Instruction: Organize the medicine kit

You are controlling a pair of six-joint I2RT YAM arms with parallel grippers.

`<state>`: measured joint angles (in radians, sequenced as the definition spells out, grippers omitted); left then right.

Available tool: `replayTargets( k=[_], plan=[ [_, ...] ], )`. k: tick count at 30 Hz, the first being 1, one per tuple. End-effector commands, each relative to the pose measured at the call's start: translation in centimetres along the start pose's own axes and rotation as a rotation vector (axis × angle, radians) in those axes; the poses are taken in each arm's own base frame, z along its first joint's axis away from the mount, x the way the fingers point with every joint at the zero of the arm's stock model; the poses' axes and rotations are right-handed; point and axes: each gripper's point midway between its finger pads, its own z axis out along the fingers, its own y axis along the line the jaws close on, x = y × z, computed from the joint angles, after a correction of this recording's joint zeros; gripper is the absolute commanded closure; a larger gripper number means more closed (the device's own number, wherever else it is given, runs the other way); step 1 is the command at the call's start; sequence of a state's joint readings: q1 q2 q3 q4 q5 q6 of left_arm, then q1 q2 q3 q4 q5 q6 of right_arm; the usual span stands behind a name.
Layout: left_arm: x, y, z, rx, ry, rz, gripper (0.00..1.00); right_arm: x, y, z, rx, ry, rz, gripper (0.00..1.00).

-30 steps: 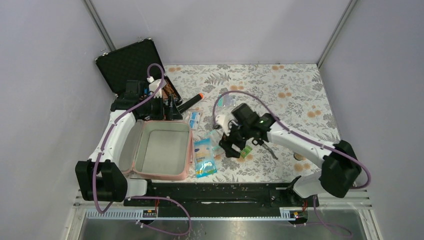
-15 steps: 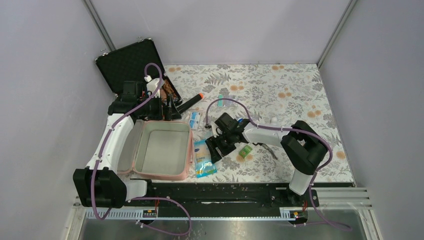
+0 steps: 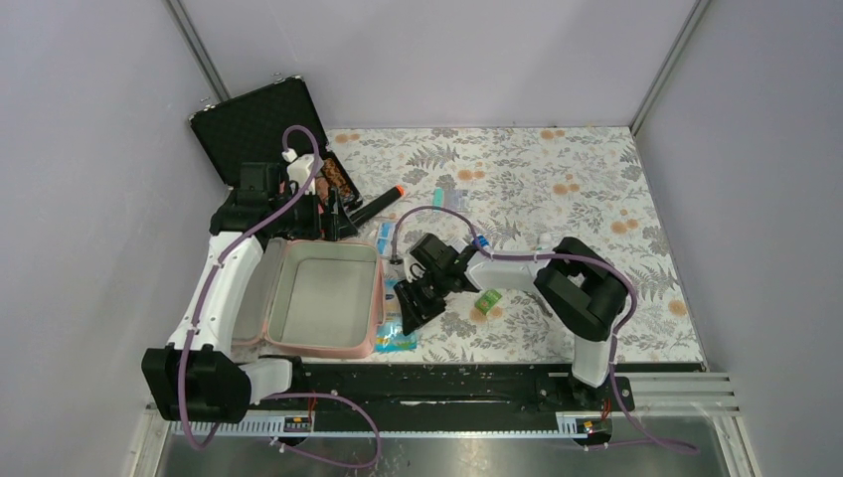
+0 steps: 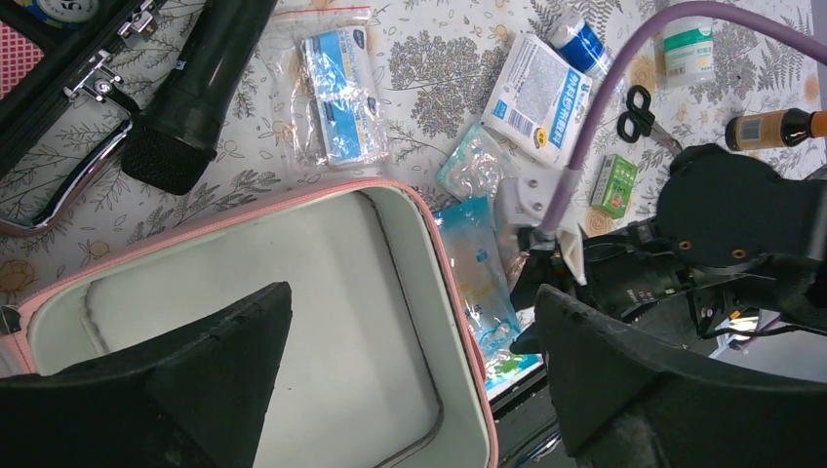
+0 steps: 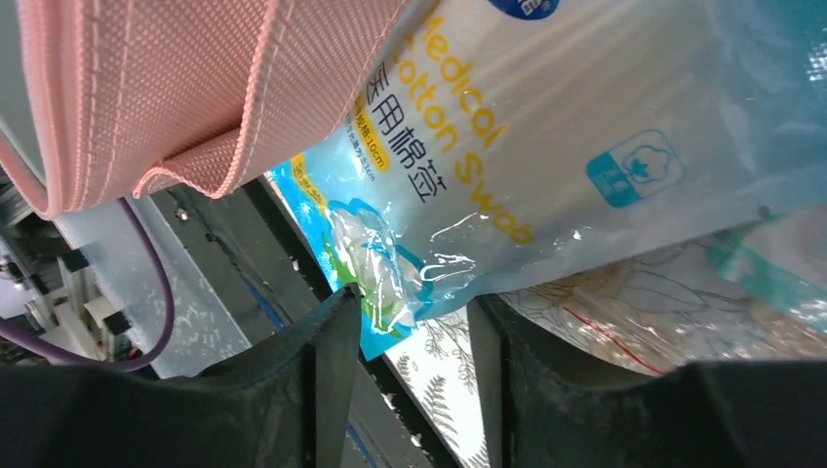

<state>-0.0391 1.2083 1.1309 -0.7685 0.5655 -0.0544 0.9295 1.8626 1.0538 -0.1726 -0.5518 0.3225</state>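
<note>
Pink medicine kit [image 3: 323, 298] lies open at the near left of the floral cloth [image 3: 557, 179], grey lining facing up. Left gripper [image 4: 410, 292] hovers above the kit's far edge, jaws spread wide. Right gripper [image 5: 410, 297] sits low beside the kit's right wall, at a blue-and-white cotton swab packet [image 5: 546, 146] that lies against the pink fabric. Its jaws stand narrow, either side of the packet's near corner. Cloth shows between packet and one finger, so the packet is not pinched.
</note>
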Motion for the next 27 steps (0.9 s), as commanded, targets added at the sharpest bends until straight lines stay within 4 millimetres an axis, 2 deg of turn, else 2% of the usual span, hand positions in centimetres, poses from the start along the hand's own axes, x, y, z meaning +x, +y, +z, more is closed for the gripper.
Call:
replayTargets(
  k=[1, 3, 7, 8, 12, 16, 18, 22, 27],
  plan=[
    [-1.0, -0.3, -0.9, -0.015, -0.058, 0.047, 0.06, 3.0, -1.8, 1.9, 0.083, 0.116, 0.049, 0.54],
    [-0.8, -0.4, -0.7, -0.005, -0.047, 0.034, 0.06, 2.9, -2.2, 1.7, 0.114, 0.113, 0.049, 0.62],
    [-0.5, -0.7, 0.1, 0.037, -0.015, -0.012, 0.06, 2.3, -2.7, 0.7, 0.162, 0.071, -0.010, 0.96],
    [-0.5, -0.8, 0.2, 0.046, -0.010, -0.021, 0.07, 2.2, -2.7, 0.1, 0.176, 0.059, -0.038, 1.00],
    [-0.6, -1.2, 0.9, 0.086, 0.016, -0.054, 0.07, 1.4, -2.1, -3.4, 0.212, -0.011, -0.192, 1.00],
    [-1.0, -2.4, 1.4, 0.167, 0.008, -0.064, 0.08, 0.2, -0.4, -8.2, 0.235, -0.117, -0.382, 1.00],
    [-1.2, -3.3, 1.6, 0.214, 0.002, -0.052, 0.08, -0.4, -0.2, -10.4, 0.258, -0.135, -0.420, 1.00],
    [-1.4, -5.2, 2.3, 0.312, -0.013, -0.004, 0.06, -2.7, -0.3, -12.9, 0.223, -0.221, -0.391, 1.00],
    [-0.8, -7.7, 4.0, 0.425, 0.009, -0.016, 0.06, -5.1, 1.9, -15.1, 0.160, -0.309, -0.428, 1.00]
  ],
)
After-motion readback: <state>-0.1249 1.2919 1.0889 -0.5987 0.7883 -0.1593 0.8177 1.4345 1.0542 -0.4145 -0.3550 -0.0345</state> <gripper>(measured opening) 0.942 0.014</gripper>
